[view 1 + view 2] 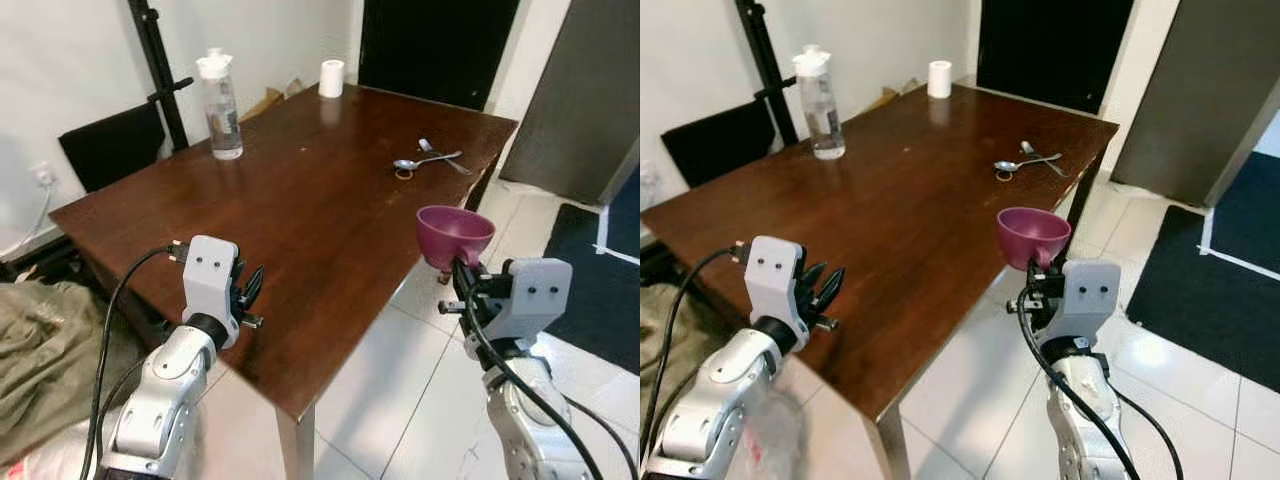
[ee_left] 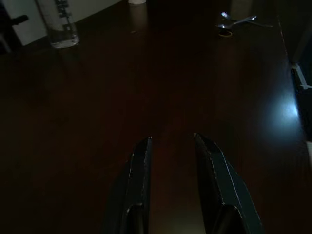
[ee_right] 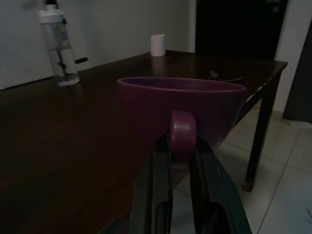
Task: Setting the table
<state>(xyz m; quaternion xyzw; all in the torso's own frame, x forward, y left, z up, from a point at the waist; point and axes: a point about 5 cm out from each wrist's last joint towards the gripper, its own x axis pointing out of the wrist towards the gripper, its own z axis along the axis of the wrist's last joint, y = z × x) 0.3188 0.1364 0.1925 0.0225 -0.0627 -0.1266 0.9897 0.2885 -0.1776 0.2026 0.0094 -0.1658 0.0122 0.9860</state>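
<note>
Beside the table's [image 1: 300,220] right edge: one magenta cup [image 1: 455,235], upright, its handle pinched between the fingers of my right gripper [image 1: 462,272], held over the tiled floor [image 1: 400,380]. Over the near corner: my left gripper [image 2: 171,146], fingers parted, holding nothing. Far end: two spoons [image 1: 425,158], water bottle [image 1: 222,105], paper roll [image 1: 331,78].

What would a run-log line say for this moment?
right gripper: holds purple cup by handle, beside table | left gripper: open, over table
</note>
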